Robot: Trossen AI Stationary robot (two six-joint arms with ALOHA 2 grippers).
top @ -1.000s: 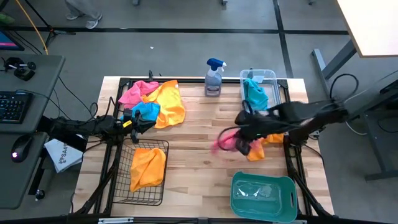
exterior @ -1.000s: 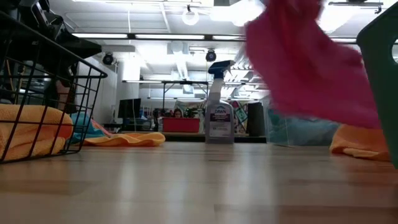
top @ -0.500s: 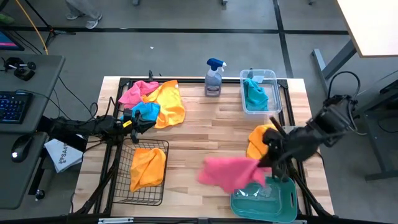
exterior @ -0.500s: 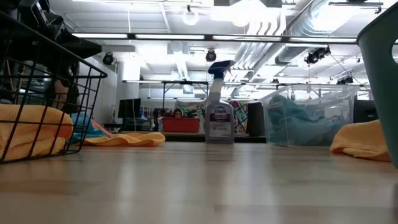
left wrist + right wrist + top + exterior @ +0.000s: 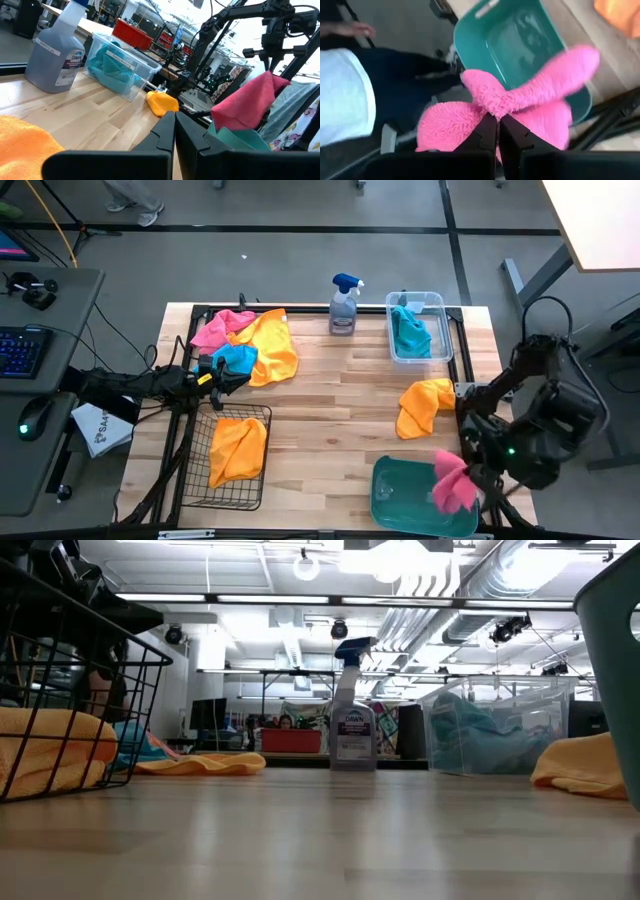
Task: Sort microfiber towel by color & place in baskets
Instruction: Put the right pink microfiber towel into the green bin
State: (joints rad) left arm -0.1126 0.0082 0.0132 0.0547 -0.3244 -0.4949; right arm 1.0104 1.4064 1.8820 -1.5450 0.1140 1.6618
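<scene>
Right gripper (image 5: 492, 131) jaws clamped on pink towel (image 5: 452, 482), suspended above right rim of teal basket (image 5: 400, 498), left gripper (image 5: 222, 373) jaws pressed together, empty, beside black wire basket (image 5: 262, 470)

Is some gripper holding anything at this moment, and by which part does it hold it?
The right gripper pinches a pink towel at a bunched fold near its middle, above the teal basket. The left gripper is shut and holds nothing.
</scene>
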